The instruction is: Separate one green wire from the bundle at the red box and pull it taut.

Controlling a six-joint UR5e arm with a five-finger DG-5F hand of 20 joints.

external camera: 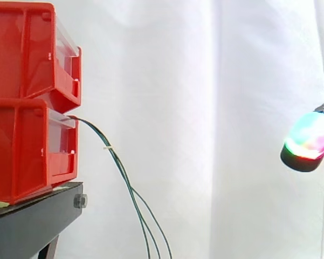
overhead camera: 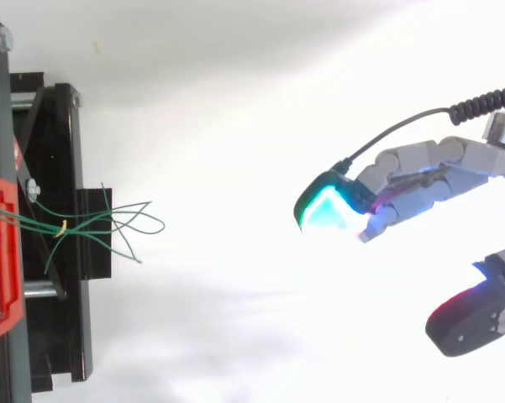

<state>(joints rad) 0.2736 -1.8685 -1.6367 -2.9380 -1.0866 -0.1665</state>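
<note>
Glowing-tipped grey robot hand (overhead camera: 420, 178) is hovering spread, empty, well apart from thin green wires (external camera: 109, 148) dangling tied from the lower red plastic bin (external camera: 21, 151); thick pads (overhead camera: 328, 211) risk catching several together.

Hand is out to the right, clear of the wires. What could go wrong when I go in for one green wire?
1. The green wires run close together, cinched by a small tie; the thick fingertip pads of the hand may catch several at once.
2. Seen from above, their loose ends cross and loop, so pulling one could drag the rest.
3. A hard pull might shift the lower red bin.
</note>
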